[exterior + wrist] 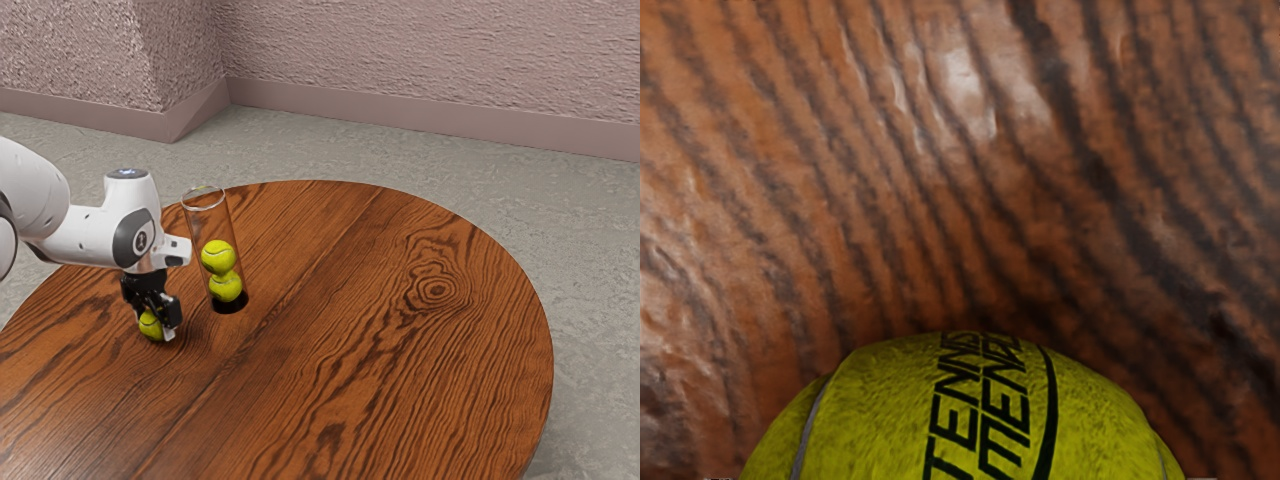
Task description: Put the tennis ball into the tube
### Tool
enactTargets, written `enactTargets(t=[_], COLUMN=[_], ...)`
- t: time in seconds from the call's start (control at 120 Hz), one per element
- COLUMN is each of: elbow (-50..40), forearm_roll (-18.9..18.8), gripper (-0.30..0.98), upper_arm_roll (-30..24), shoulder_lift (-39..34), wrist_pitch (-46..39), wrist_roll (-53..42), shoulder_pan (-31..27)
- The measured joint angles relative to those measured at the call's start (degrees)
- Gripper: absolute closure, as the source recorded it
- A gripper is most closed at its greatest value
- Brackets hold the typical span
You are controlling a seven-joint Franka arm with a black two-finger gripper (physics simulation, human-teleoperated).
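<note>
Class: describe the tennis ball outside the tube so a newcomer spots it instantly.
On the round wooden table, find the tall clear tube. Beside its base, toward the exterior view's left, the black hand points down. At its lower end is the tennis ball, outside the tube, unlike the two stacked balls inside.

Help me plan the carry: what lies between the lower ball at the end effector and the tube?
Part of the end effector beside the ball, then bare tabletop to the tube, in the exterior view.
</note>
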State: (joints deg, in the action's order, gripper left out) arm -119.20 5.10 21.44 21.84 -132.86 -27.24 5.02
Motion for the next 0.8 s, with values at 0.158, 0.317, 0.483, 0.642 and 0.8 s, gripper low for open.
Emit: enactTargets(t=[0.158,0.317,0.483,0.642,0.8], elbow=[0.0,0.0,0.0,0.0,1.9], forearm_roll=[0.2,-0.2,-0.6,-1.3,-3.3], gripper=[0.26,0.3,0.4,0.48,0.53], upper_arm_roll=[0.0,0.0,0.0,0.0,0.2], shoulder_lift=[0.0,-0.1,-0.7,-1.8,-4.3], wrist_pitch=[-0.1,-0.3,-0.2,-0.1,2.1], wrist_roll=[-0.4,-0.3,0.1,0.9,1.9], shoulder_pan=[-0.1,-0.1,-0.1,-0.1,-0.8])
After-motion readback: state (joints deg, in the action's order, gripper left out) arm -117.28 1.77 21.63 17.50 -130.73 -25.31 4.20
